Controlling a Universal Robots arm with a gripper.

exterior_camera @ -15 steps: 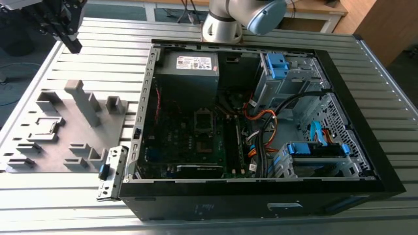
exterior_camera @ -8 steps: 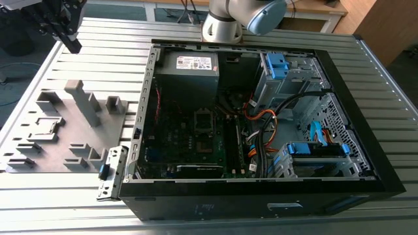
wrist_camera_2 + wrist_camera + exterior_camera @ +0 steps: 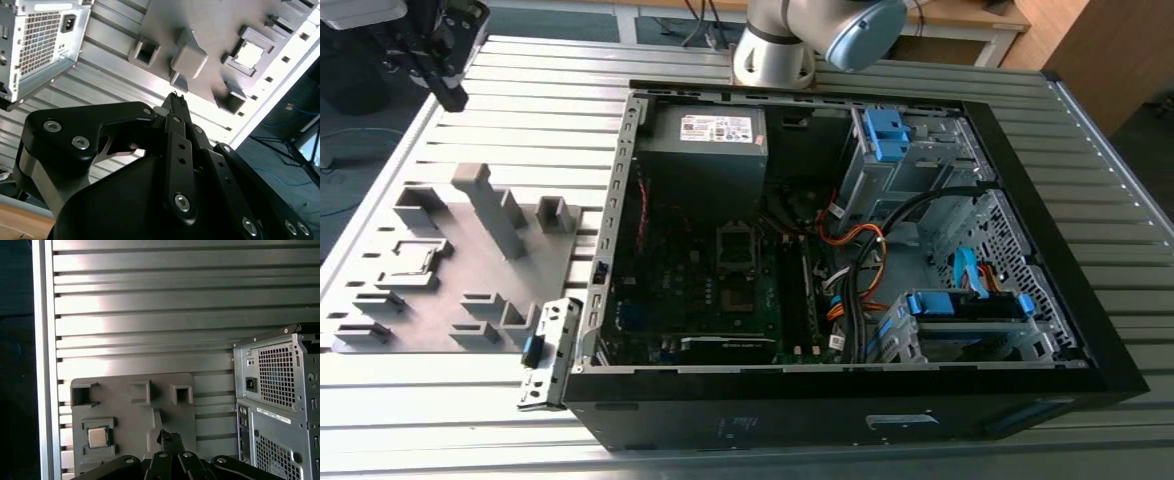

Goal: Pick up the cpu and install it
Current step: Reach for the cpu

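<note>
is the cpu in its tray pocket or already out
In. The cpu lies flat in a square pocket of the grey tray, and the pincer hangs apart from it, holding nothing.

The cpu (image 3: 98,437) is topped in shiny metal; the holder (image 3: 125,415) is matt plastic, the table (image 3: 150,315) ribbed metal.

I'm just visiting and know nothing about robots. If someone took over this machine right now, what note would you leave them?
Gripper: shut, holding nothing, hanging clear of the grey holder tray.
Cpu: lying in a pocket of that tray, beside the open computer case, not gripped.
Done: nothing that shows yet.
Left: both the pick-up and the install.
</note>
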